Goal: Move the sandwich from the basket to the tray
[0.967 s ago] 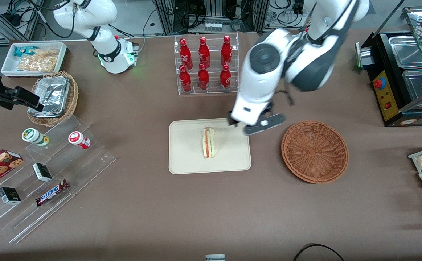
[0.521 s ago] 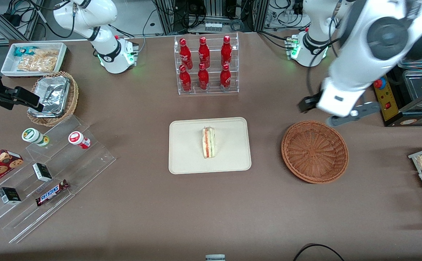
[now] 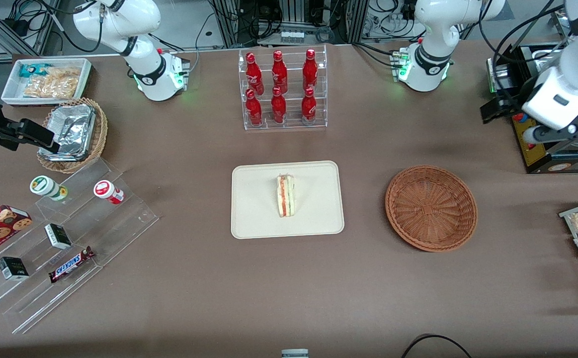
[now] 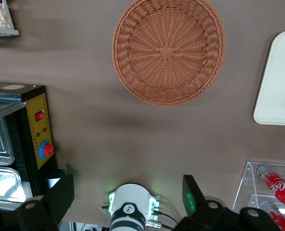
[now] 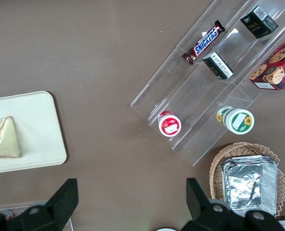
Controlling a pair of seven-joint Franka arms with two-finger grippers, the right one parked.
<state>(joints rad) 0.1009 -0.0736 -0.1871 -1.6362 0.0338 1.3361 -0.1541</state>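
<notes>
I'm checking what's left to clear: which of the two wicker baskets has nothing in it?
The reddish-brown basket beside the tray holds nothing. The lighter tan basket holds foil containers. The gripper, open, hangs toward the working arm's end.

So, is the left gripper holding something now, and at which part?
Nothing is held. The left gripper is open and empty, above the table near the working arm's end; the sandwich lies on the tray.

Pale white sandwich [image 3: 286, 195] with a red-orange and light green filling stripe, on a plain cream-beige tray [image 3: 259, 219]. The basket [image 3: 431, 207] is reddish-brown wicker, woven in spokes radiating from its centre. Brown table [image 3: 289, 293]. Red bottles [image 3: 279, 87] in a clear rack. The end effector [image 3: 497, 110] is black on a white arm, high near the working arm's end of the table
</notes>
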